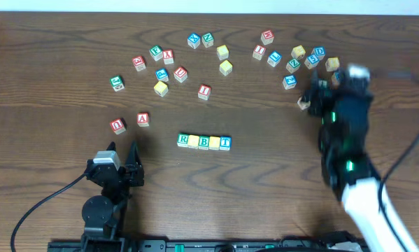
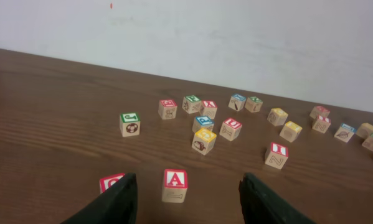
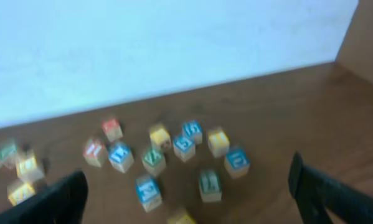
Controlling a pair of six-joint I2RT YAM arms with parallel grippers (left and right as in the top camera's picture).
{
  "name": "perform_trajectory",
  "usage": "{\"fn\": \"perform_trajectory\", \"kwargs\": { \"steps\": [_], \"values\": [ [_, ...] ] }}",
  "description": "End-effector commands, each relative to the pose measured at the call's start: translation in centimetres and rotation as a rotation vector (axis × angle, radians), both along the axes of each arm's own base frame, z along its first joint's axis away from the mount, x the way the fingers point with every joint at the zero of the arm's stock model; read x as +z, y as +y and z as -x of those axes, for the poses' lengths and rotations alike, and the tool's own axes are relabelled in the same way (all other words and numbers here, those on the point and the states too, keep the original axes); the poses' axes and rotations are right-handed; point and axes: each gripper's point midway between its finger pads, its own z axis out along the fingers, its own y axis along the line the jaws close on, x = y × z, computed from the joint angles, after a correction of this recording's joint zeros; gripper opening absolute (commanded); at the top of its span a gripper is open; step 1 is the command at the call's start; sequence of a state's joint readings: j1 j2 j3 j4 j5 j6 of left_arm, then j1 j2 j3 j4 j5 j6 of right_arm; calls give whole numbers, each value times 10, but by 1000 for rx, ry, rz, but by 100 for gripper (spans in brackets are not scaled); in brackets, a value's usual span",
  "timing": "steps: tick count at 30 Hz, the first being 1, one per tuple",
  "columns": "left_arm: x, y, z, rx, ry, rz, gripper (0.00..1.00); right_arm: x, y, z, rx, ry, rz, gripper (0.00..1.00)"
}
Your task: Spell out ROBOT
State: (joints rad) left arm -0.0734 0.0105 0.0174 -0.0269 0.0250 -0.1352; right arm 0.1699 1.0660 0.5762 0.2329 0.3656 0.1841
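Note:
In the overhead view the word row lies at mid-table: green R (image 1: 183,140), a plain yellow cube (image 1: 194,141), green B (image 1: 204,142), another plain yellow cube (image 1: 215,143) and blue T (image 1: 225,143), touching side by side. My left gripper (image 1: 122,159) (image 2: 189,202) is raised at the front left, open and holding nothing. The red A cube (image 2: 175,185) sits on the table just ahead of its jaws. My right gripper (image 1: 320,94) (image 3: 195,199) is at the back right, wide open over loose cubes and gripping none.
Loose lettered cubes lie scattered across the back of the table. A red cube (image 2: 111,182) is half hidden by my left finger. A blue cube (image 3: 147,190), a green cube (image 3: 209,185) and a yellow cube (image 3: 181,218) lie below my right jaws. The right wrist view is blurred.

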Motion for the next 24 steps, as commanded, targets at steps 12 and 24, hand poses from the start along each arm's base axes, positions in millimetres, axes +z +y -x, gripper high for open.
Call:
{"fn": "perform_trajectory", "kwargs": {
  "steps": [12,24],
  "values": [
    [-16,3,1,16,53,3,52,-27,-19,80,51,-228,-4,99],
    [-16,3,1,16,53,4,52,-55,-18,99,77,-89,45,99]
  ]
}}
